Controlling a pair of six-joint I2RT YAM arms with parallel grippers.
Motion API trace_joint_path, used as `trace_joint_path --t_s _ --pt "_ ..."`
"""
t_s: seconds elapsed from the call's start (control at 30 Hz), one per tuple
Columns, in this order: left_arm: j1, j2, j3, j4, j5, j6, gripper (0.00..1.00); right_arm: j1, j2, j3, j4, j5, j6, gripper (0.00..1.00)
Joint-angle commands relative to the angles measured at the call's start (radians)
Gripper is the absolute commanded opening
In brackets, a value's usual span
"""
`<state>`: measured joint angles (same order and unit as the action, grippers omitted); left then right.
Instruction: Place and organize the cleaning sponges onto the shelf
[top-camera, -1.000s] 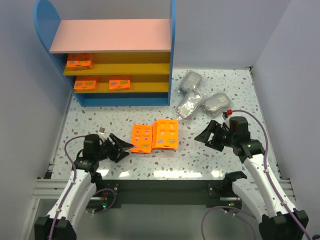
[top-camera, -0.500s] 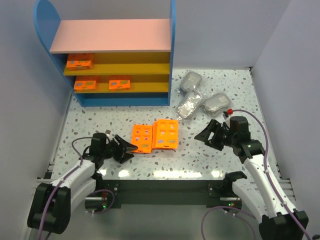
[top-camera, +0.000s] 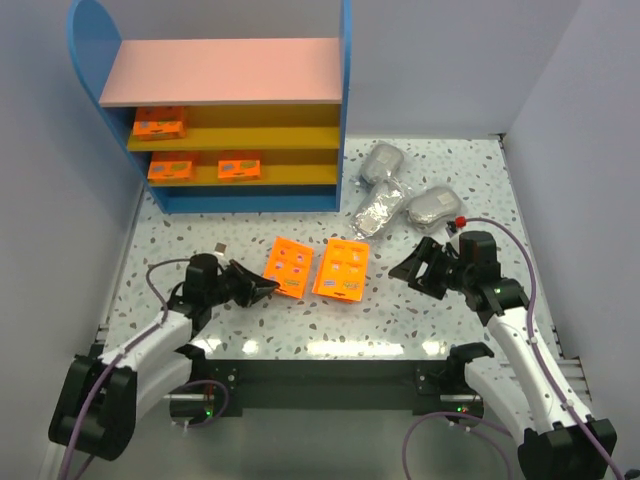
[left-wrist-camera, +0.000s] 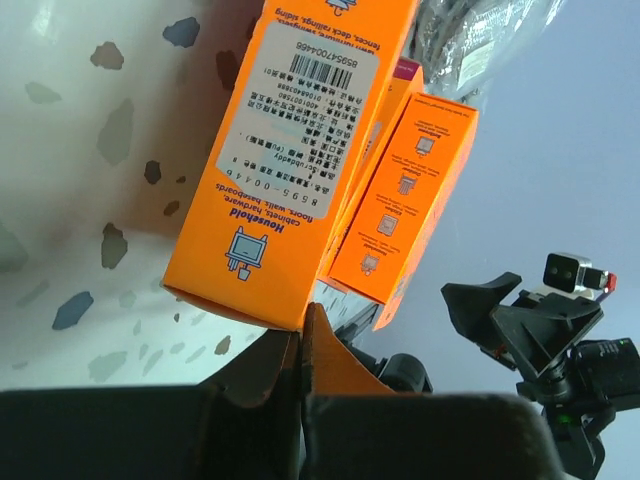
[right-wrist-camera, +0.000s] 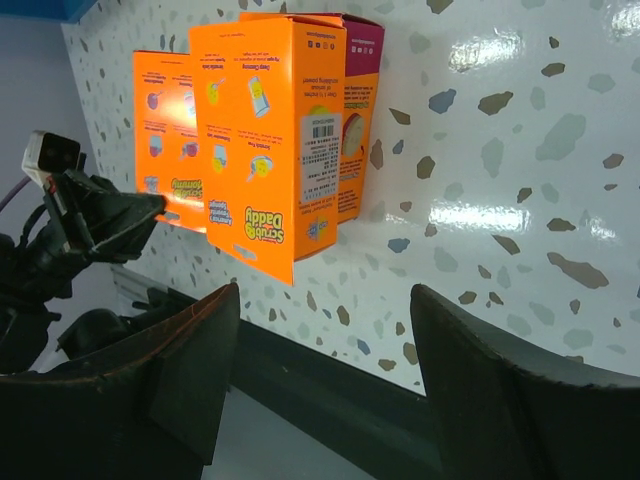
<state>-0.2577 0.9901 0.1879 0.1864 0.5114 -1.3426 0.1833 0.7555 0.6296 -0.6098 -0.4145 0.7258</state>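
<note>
While the left gripper (top-camera: 257, 289) was clenched on the near corner of one orange pack (top-camera: 288, 268), that pack sat angled just ahead of its fingertips, touching them. Looked like a card box: probably light, stiff and glossy-faced. A corner pinch would likely let it swing; a hold across a short edge seemed firmer.

A second orange pack (top-camera: 341, 268) lay just beyond the held one. Could not tell whether another sat under it.

Right gripper (top-camera: 413, 271) hung spread wide, holding nothing, with both packs ahead of it.

Grey bundles (top-camera: 377, 212) lay near its side. Probably soft with slippery bags; best gripped around the bulk.

Shelf (top-camera: 220, 72) stood well ahead of the left gripper. Shelved packs (top-camera: 240, 166) sat inside, with open board beside them. Blue end wall and low headroom suggested a flat, straight entry.
</note>
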Motion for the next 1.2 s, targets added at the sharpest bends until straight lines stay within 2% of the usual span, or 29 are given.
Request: trace_joint_path --t_s 0.0,0.13,0.3,0.47,0.6,0.73,0.87,1.17 --pt "-0.003 -0.118 0.077 -0.228 -0.068 0.02 0.0 0.002 0.001 -0.011 0.047 -0.006 0.015 0.72" --pt "0.0 -0.32 0.168 -0.381 -0.109 -0.001 0.0 0.004 -0.001 -0.014 0.054 -0.007 0.018 0.72" --pt "0.005 -0.346 0.32 -0.315 -0.082 -0.055 0.0 0.004 0.004 -0.014 0.058 -0.012 0.017 0.71" --pt "0.046 -0.248 0.487 -0.237 -0.045 -0.035 0.0 0.005 0.005 -0.005 0.053 -0.014 0.012 0.71" --pt "0.144 -0.16 0.498 -0.055 0.085 -0.101 0.0 0.004 0.004 -0.001 0.048 -0.017 0.006 0.71" --pt "0.23 -0.085 0.57 0.004 0.162 -0.107 0.0 0.002 -0.001 -0.001 0.045 -0.018 0.003 0.71" --pt "0.238 -0.002 0.659 0.093 0.219 -0.125 0.0 0.005 -0.002 -0.005 0.047 -0.018 0.003 0.71" --pt "0.258 0.125 0.686 0.217 0.269 -0.204 0.0 0.004 -0.005 -0.011 0.053 -0.021 0.003 0.71"
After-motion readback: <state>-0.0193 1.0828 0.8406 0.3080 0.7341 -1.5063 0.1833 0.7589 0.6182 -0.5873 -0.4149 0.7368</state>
